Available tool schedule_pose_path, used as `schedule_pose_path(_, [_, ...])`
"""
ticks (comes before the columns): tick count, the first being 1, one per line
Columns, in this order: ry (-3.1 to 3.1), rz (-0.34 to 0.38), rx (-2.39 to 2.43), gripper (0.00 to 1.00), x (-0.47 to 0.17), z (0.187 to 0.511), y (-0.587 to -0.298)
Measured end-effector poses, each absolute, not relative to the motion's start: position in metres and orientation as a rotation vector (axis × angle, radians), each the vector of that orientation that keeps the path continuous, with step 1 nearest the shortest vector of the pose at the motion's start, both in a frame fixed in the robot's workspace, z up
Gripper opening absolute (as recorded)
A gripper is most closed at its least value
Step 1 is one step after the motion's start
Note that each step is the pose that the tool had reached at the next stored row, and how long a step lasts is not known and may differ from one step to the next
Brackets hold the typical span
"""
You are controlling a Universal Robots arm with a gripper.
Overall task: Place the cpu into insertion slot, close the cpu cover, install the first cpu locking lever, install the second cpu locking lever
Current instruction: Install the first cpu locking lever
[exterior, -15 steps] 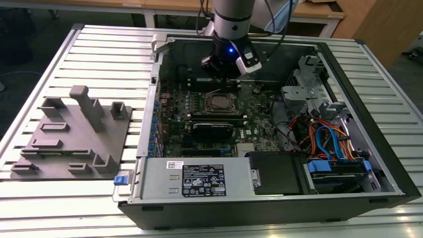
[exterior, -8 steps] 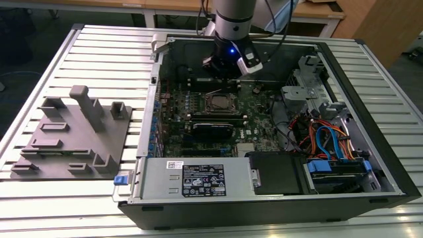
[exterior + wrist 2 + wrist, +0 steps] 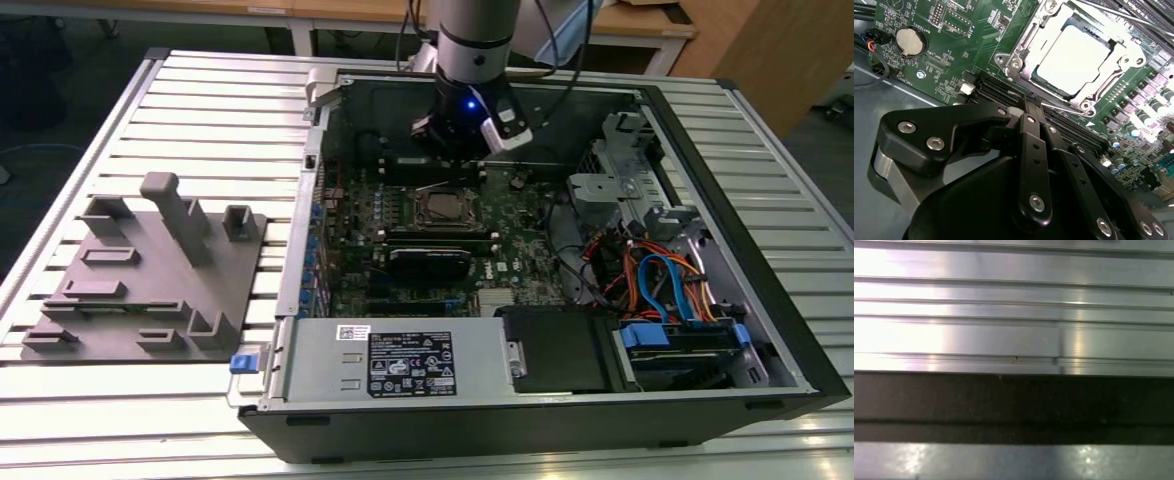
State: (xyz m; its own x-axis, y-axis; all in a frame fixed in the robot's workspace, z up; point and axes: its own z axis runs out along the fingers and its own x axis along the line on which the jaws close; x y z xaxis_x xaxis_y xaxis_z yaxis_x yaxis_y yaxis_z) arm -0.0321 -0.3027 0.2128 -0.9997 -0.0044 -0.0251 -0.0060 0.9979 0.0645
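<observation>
The cpu (image 3: 1074,55) lies flat in its socket on the green motherboard, its silver top glaring bright. The cpu cover (image 3: 1023,46), a silvery frame, is folded down around it. A thin metal lever (image 3: 1066,111) runs along the socket edge nearest my fingertips, and another rod (image 3: 1119,17) runs along the far side. My gripper (image 3: 1029,102) is shut with nothing visible between its black fingers (image 3: 1033,150), and its tips sit just beside the socket's near edge. In the exterior view the gripper (image 3: 461,148) hangs inside the open case just behind the socket (image 3: 439,207).
Black memory slots (image 3: 996,92) and a coin battery (image 3: 908,41) flank the socket. The case holds a power supply (image 3: 400,365) and a drive cage with blue cables (image 3: 667,290). A grey fixture plate (image 3: 140,290) sits at the exterior view's left on the slatted aluminium table (image 3: 1014,315).
</observation>
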Motion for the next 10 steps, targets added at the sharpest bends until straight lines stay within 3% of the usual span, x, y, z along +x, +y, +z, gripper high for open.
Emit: schedule_pose_path(10, [3.115,0.101,-0.008,0.11,-0.0293,0.2067,-0.3027])
